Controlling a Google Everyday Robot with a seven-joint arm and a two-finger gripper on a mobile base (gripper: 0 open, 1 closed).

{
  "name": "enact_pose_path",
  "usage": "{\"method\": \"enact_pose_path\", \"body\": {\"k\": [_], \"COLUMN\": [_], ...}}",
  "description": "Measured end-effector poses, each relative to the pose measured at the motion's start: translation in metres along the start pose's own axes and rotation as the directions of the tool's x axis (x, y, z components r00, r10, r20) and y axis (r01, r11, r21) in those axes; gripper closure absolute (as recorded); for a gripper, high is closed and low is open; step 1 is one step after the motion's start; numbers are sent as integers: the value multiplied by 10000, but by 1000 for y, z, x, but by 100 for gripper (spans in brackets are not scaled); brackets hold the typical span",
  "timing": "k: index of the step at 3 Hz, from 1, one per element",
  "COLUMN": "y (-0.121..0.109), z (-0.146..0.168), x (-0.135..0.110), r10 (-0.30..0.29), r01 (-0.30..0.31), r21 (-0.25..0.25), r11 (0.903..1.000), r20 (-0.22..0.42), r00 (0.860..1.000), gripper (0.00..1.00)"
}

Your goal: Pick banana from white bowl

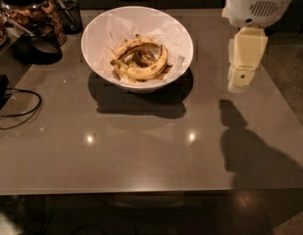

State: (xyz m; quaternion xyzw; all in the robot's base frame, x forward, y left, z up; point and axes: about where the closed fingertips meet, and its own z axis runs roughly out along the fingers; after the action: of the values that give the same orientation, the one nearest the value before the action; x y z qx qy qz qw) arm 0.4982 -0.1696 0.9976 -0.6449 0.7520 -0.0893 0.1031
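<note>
Banana (146, 72) in white bowl (99, 33), my gripper (237, 84) hanging downward right of it, grip unreadable, banana axis left-right, right end curling far.

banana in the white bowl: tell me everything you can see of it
The banana is whole, plump, curved, yellow with brown speckles. It lies on its side toward the front of the white bowl, on dark-edged peel strips and crumpled paper. The gripper hangs well to the right over the table, apart from the banana.
</note>
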Motion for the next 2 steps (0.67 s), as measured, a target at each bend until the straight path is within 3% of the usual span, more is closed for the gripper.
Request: {"method": "enact_pose_path", "body": {"k": [1, 2], "y": [-6, -15], "z": [-1, 2], "x": [-4, -22], "r10": [-4, -555], "r01": [-2, 529], "r21": [300, 643], "r11": [9995, 9965], "r20": [197, 398], "r00": [9998, 9977], "gripper": [0, 0]}}
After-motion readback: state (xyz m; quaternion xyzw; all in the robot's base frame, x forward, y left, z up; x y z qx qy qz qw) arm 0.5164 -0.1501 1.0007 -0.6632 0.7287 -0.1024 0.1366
